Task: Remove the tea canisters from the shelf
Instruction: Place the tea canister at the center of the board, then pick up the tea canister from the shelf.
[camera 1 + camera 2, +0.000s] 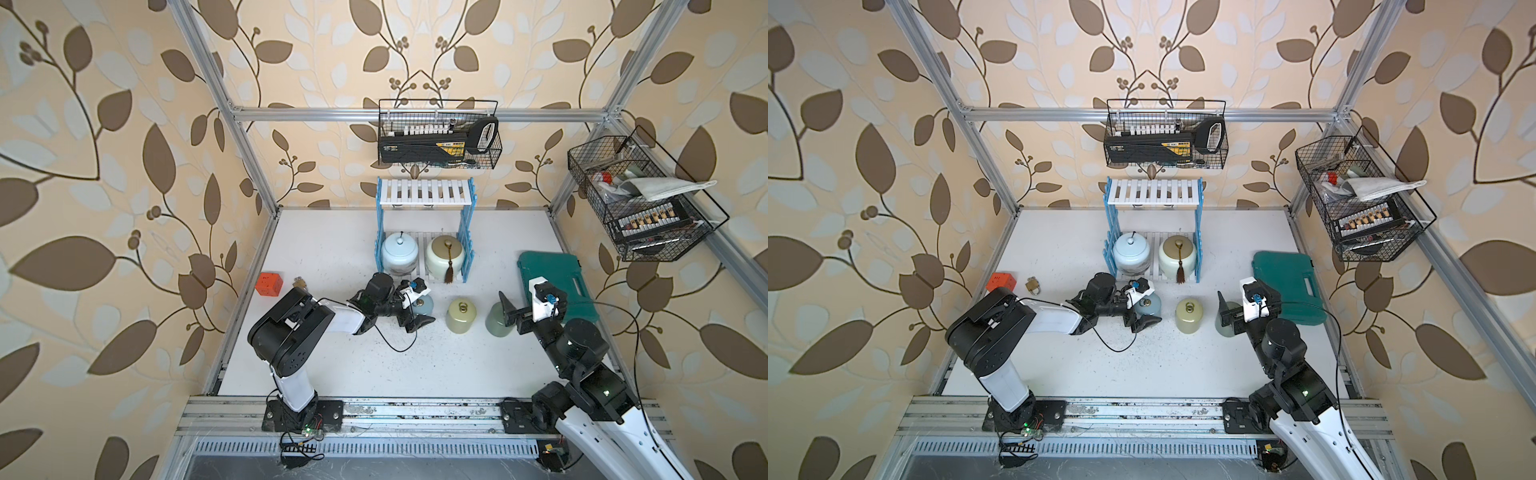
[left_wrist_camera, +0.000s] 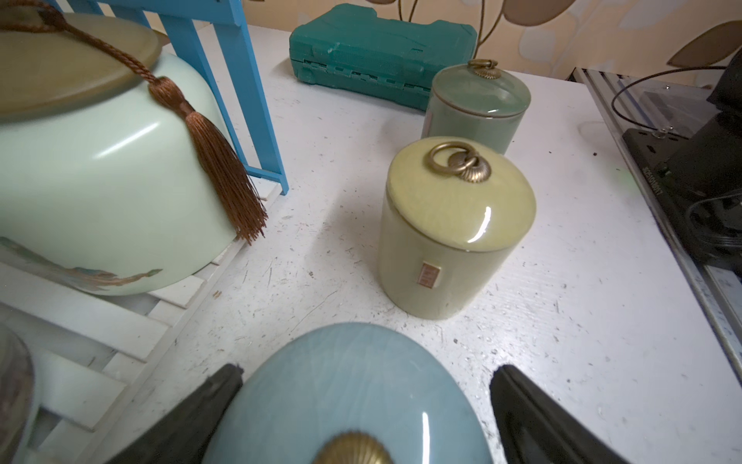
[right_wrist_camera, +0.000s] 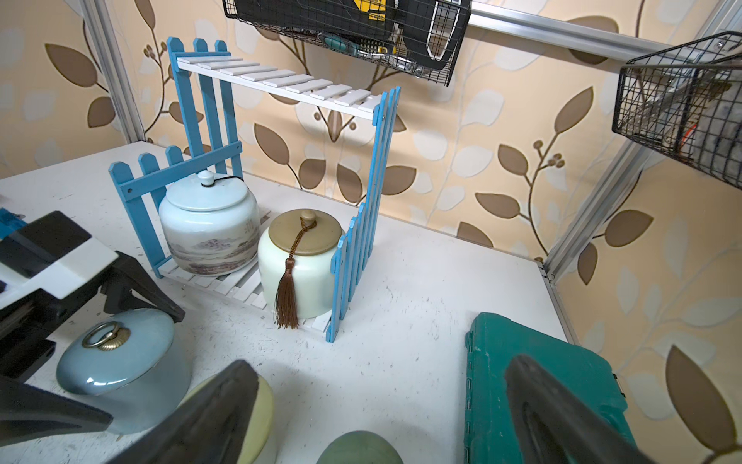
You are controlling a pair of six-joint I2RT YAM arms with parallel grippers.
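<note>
Watching my left claw (image 1: pixel 420 306) spread wide around the blue-grey canister (image 2: pixel 345 385) on the counter (image 1: pixel 332 353); right claw (image 3: pixel 379 367) gapes too.

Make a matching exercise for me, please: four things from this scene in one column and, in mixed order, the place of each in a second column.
Things
1. blue-grey canister
2. cream canister
3. yellow-green canister
4. green case

Places
a. lying flat near the right edge of the table
b. on the lower board of the shelf
c. inside the open left pincer
d. standing free on the table, between both arms

Pairs: 1-c, 2-b, 3-d, 4-a
</note>
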